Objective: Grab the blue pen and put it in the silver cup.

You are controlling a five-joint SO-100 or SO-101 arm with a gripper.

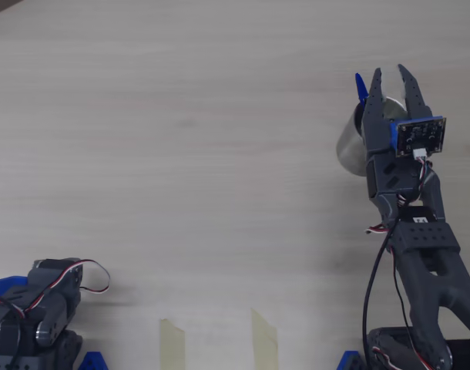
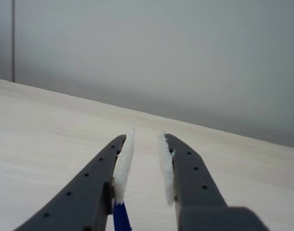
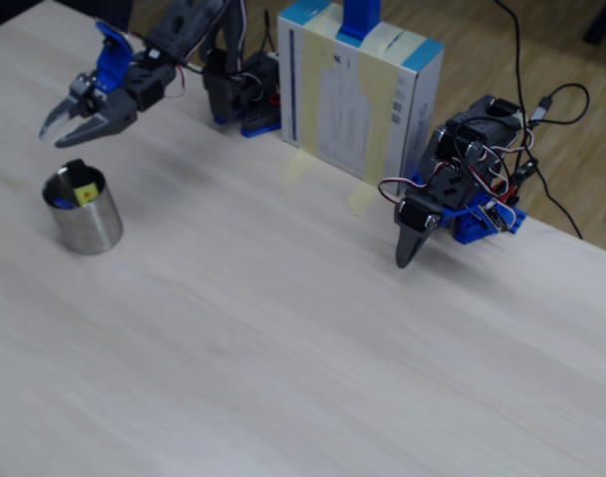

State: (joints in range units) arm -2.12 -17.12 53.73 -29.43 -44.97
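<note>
Stainless steel, cylindrical, upright: the silver cup (image 3: 82, 212) stands on the pale wood table (image 3: 283, 328), near its left edge in the fixed view. Inside it that view shows a yellow bit (image 3: 83, 191), a black bit and a patch of blue at the rim — judged to be the blue pen (image 1: 361, 87), whose blue tip juts above the cup's far rim in the overhead view. The pen's long axis appears near upright, leaning on the wall.

The gripper (image 3: 73, 123) hangs above and just behind the cup, apart from it, jaws parted to a moderate gap and holding nothing (the wrist view shows only bare table between the white pads (image 2: 123, 163), with a blue sliver low beside the left one). The pen lies below and slightly ahead of the jaws.

A second arm (image 3: 452, 204) sits folded at the table's far-right edge — well apart, not involved. Placement looks complete; withdrawal upward should clear the pen tip.
</note>
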